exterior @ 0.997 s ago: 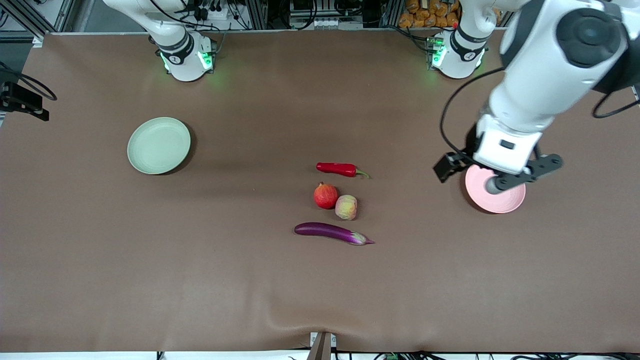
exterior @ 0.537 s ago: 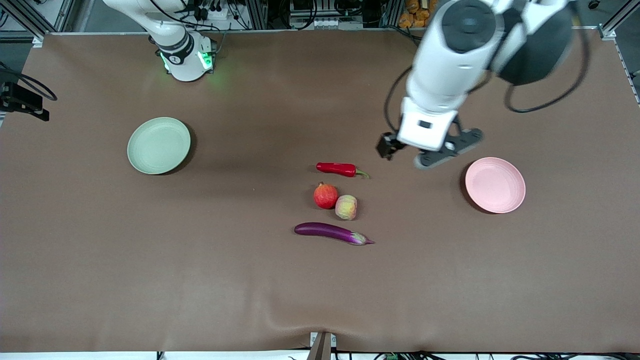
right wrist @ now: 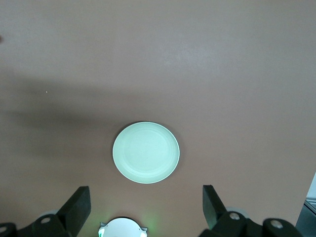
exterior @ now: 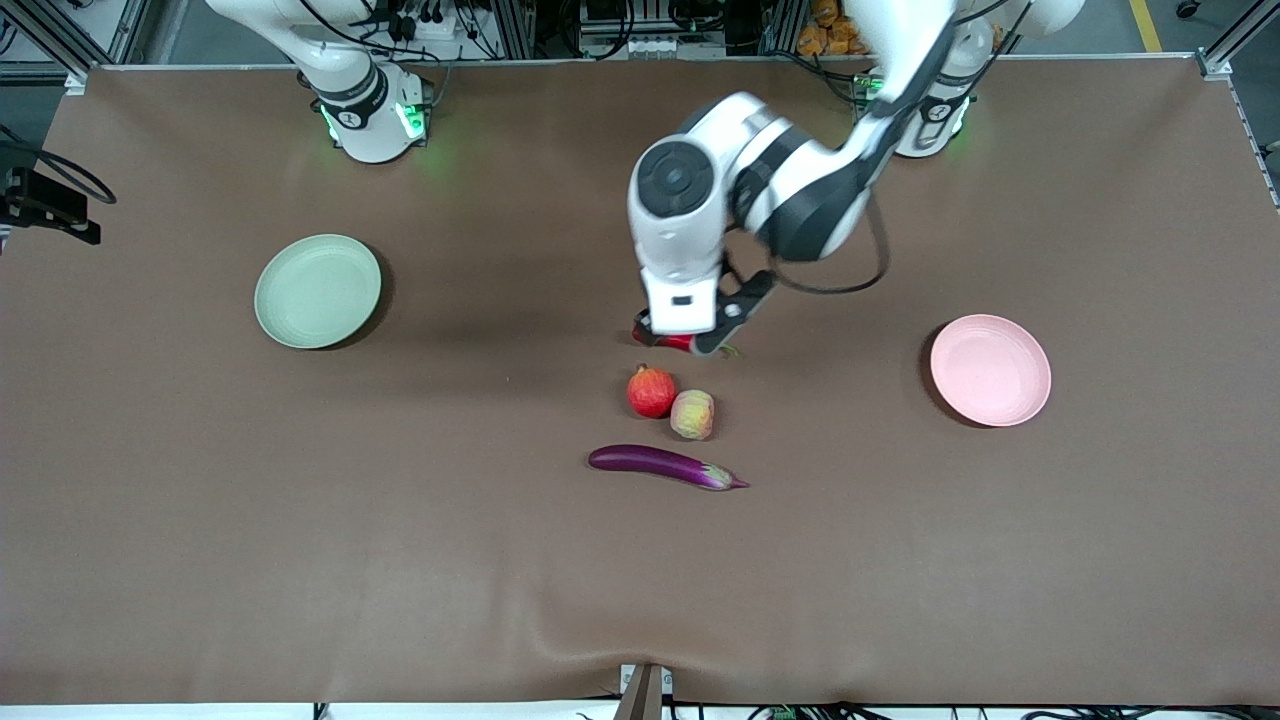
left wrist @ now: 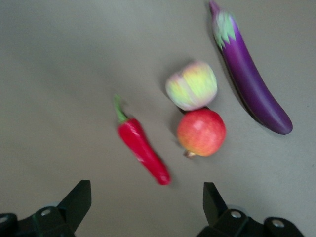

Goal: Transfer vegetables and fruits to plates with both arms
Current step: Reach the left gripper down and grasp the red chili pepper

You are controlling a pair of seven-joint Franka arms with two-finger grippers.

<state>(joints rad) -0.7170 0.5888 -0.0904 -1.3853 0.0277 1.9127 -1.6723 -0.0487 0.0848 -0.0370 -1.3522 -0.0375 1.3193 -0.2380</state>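
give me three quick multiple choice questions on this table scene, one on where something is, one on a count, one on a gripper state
1. What is the left gripper over?
A. pink plate
B. chili pepper
C. green plate

2. How many round fruits lie on the table?
A. two
B. four
C. none

3. How are the left gripper's fingers?
A. shut on the eggplant
B. open, holding nothing
C. shut on a fruit

Answers:
1. B: the front view shows it above the chili pepper, away from the pink plate.
2. A: a red fruit touches a yellow-green fruit.
3. B: the left wrist view shows its fingers spread wide, with the eggplant on the table.
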